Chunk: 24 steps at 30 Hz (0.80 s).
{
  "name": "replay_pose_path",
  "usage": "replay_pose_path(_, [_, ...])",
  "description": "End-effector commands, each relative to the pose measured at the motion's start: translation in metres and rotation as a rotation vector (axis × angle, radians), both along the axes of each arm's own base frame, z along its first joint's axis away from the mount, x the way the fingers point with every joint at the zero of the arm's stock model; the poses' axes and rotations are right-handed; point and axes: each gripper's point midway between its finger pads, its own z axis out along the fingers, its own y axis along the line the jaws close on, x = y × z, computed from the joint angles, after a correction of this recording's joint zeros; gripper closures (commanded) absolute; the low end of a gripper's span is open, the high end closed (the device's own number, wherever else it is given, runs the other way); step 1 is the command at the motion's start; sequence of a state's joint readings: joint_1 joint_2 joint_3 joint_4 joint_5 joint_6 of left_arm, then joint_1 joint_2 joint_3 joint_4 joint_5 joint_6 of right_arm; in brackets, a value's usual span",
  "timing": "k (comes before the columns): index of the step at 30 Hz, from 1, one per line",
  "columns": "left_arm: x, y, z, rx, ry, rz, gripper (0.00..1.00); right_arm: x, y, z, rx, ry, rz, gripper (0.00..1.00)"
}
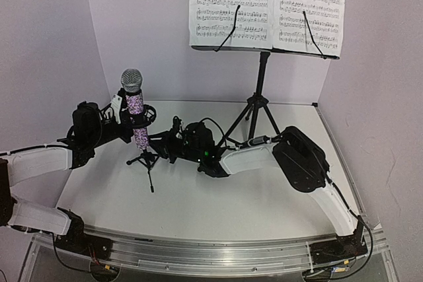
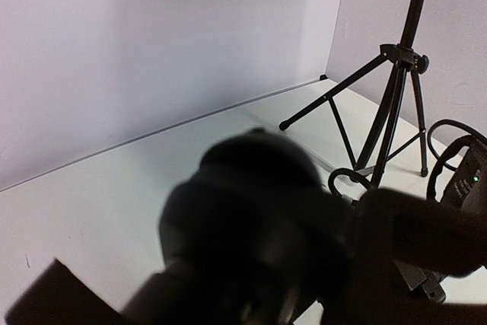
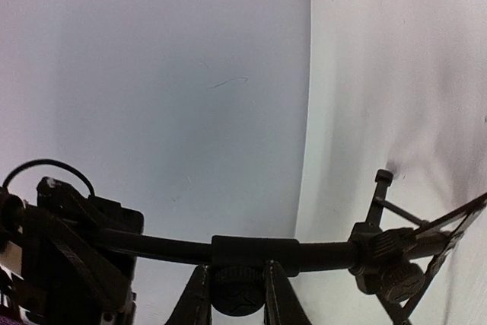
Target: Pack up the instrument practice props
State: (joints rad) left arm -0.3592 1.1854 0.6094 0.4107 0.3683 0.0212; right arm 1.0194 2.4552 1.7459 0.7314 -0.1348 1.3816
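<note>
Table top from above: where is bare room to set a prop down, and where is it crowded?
Free: the wide near strip of table between the arm bases, in front of the small mic stand; also the back right corner beside the music stand. Crowded: the middle, where left gripper, right gripper and microphone meet.

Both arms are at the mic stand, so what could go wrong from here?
The mic stands tall in the small mic stand; an uneven pull by the left gripper or right gripper could tip it. The right arm lies close to the music stand legs; swinging back might knock it over.
</note>
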Motion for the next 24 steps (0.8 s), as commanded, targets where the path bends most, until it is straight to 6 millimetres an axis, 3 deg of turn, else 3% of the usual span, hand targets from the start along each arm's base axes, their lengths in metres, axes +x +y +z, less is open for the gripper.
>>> replay_pose_path(1, [0.0, -0.01, 0.037, -0.063, -0.062, -0.043, 1.0, -0.015, -0.001, 0.007, -0.253, -0.608, 0.147, 1.0])
replay_pose_path(5, [-0.001, -0.011, 0.036, -0.067, -0.056, -0.048, 1.0, -0.017, -0.002, 0.008, -0.4, -1.107, 0.185, 1.0])
replay_pose_path(10, [-0.002, -0.014, 0.035, -0.069, -0.054, -0.068, 1.0, -0.02, 0.0, 0.004, -0.486, -1.49, 0.231, 1.0])
replay_pose_path(15, [-0.002, -0.015, 0.036, -0.066, -0.062, -0.075, 1.0, -0.025, 0.004, -0.008, -0.521, -1.736, 0.279, 1.0])
replay_pose_path(24, [-0.003, -0.015, 0.034, -0.062, -0.055, -0.08, 1.0, -0.006, 0.004, -0.006, -0.691, -1.954, 0.257, 1.0])
